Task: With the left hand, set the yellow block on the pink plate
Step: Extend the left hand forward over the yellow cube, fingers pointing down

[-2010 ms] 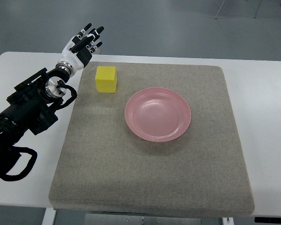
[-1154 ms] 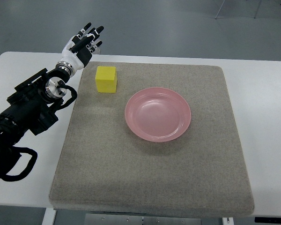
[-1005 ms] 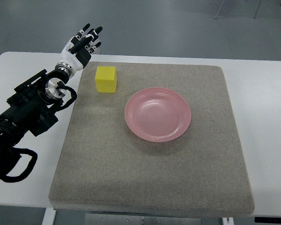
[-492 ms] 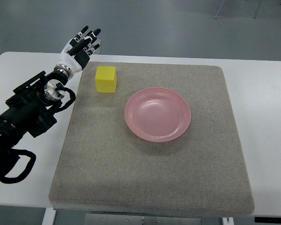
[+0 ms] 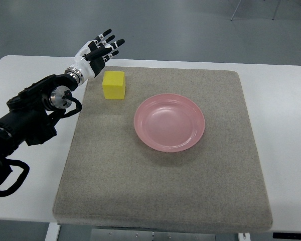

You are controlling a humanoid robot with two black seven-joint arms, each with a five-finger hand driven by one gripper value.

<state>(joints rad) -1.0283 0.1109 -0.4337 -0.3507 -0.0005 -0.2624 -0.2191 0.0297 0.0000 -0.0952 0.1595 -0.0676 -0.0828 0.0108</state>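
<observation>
Left hand [image 5: 98,51] above and just left-behind yellow block [image 5: 114,85], fingers splayed wide, holding nothing: looks staged for a grasp. Block on grey mat [image 5: 160,191], near pink plate [image 5: 169,122], not touching. Plate bare, ready to receive.

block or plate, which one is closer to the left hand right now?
The yellow block. It sits just right of the open left hand at the mat's far left corner; the pink plate lies farther right, mid-mat.

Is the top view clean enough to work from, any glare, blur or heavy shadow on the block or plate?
Top view: sharp, evenly lit; yellow block crisp with a faint shadow, pink plate shows only soft sheen, left hand in focus.
</observation>
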